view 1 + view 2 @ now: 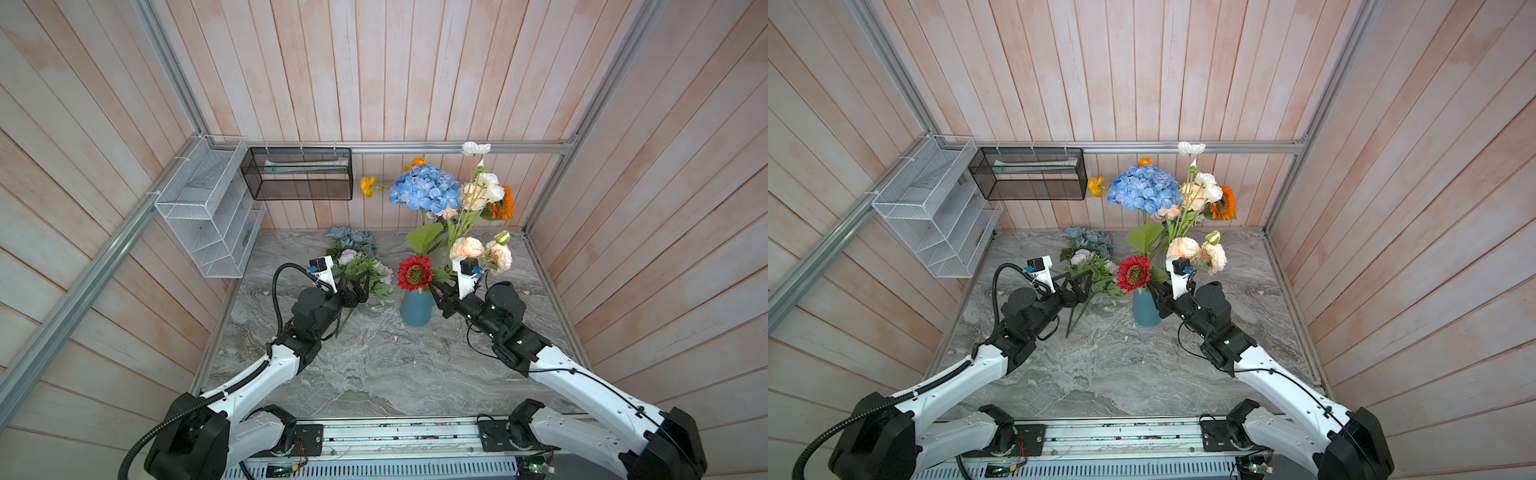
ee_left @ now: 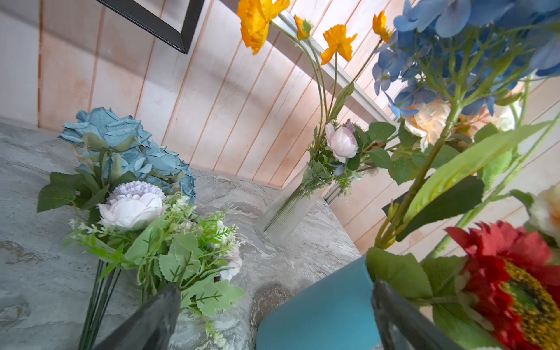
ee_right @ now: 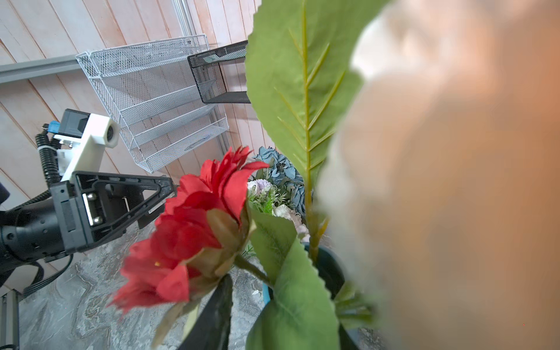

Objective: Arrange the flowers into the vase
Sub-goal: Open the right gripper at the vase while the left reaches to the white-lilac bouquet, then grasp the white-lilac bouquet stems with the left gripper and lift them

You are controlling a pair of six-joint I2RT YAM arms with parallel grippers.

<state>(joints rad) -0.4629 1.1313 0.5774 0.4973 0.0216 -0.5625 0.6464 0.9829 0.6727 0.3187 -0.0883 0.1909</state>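
A blue vase (image 1: 417, 309) (image 2: 318, 309) stands mid-table holding flowers: a blue hydrangea (image 1: 426, 189), peach roses (image 1: 467, 247), an orange sunflower (image 1: 503, 203) and a red sunflower (image 1: 414, 273) (image 3: 194, 230) leaning over its rim. My right gripper (image 1: 438, 293) sits at the vase mouth, part open. One finger (image 3: 216, 309) shows beside the sunflower stem, and a green leaf covers the other. A bunch of dusty-blue and lilac flowers (image 1: 353, 253) (image 2: 130, 209) lies on the table to the left. My left gripper (image 1: 359, 291) (image 2: 275, 288) hovers wide open over its stems, holding nothing.
A ribbed glass vase (image 2: 288, 209) with orange poppies (image 1: 367, 185) stands by the back wall. A white wire rack (image 1: 208, 208) and a black mesh basket (image 1: 297, 174) hang at the back left. Plank walls and metal rails enclose the marble tabletop (image 1: 374, 365).
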